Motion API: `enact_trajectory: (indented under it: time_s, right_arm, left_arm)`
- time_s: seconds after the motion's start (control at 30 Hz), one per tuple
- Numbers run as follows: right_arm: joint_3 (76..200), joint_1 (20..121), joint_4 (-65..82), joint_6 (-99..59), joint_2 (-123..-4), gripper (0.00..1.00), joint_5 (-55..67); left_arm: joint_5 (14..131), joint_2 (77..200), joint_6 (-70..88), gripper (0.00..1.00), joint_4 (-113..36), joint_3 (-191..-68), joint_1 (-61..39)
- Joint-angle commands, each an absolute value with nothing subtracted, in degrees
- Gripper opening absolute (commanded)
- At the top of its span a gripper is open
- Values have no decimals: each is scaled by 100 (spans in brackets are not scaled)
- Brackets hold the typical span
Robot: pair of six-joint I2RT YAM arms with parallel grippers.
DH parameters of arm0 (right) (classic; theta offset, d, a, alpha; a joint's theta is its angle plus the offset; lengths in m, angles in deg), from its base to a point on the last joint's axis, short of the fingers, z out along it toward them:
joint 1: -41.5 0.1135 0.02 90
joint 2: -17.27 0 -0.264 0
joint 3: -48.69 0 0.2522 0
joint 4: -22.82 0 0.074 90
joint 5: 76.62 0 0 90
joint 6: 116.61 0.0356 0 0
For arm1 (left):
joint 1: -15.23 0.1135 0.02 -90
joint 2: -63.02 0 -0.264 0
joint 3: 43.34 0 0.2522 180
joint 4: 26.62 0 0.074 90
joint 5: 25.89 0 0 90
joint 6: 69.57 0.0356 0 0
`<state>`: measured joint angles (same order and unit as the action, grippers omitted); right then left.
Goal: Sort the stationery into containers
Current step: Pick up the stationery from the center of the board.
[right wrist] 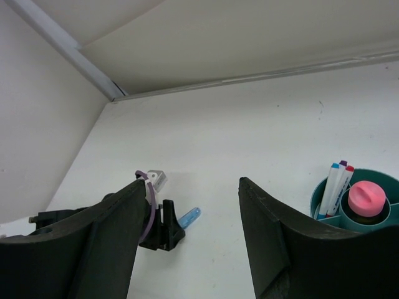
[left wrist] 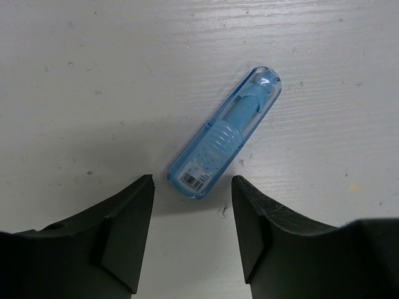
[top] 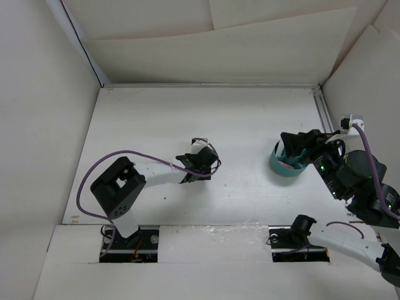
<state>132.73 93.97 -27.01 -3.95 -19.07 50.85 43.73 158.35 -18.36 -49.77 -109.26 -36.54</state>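
White tabletop lies under me, closed in by pale paper walls. My landmark is the teal cup, which stands toward the right side. Inside its dividers stand a few thin white pens with blue and red caps, and in the next compartment a glue stick with a pink cap.

Well to the left of the cup, a blue marker in a clear blue case lies flat on the tabletop. My left claw hangs low over it at a middling width. The marker's barcode end sits just between the two fingertips, with a gap on each side, so I am not touching it.

My right claw is high above the tabletop, well away from the cup. Its jaws are spread wide with nothing between them.
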Motion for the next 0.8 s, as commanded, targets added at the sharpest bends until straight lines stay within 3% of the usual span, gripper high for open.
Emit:
enact_trajectory:
  time_s: [0.0,0.27,0.4,0.53,0.77]
  right_arm:
    - [13294,9362,-2416,-464,-1973,66,5038]
    - [13294,9362,-2363,-464,-1973,66,5038]
    - [13294,9362,-2363,-464,-1973,66,5038]
    - [13294,9362,-2363,-464,-1973,66,5038]
    - [13347,9362,-2363,-464,-2026,66,5038]
  left_arm:
    - [4047,15979,-1763,49,-5268,-11159,-3672]
    - [4046,16032,-1569,45,-5137,-11212,-3672]
    - [4239,16032,-1569,31,-5031,-11159,-3672]
    - [4240,15979,-1622,22,-4970,-11089,-3724]
    - [4293,15926,-1622,16,-4970,-11089,-3839]
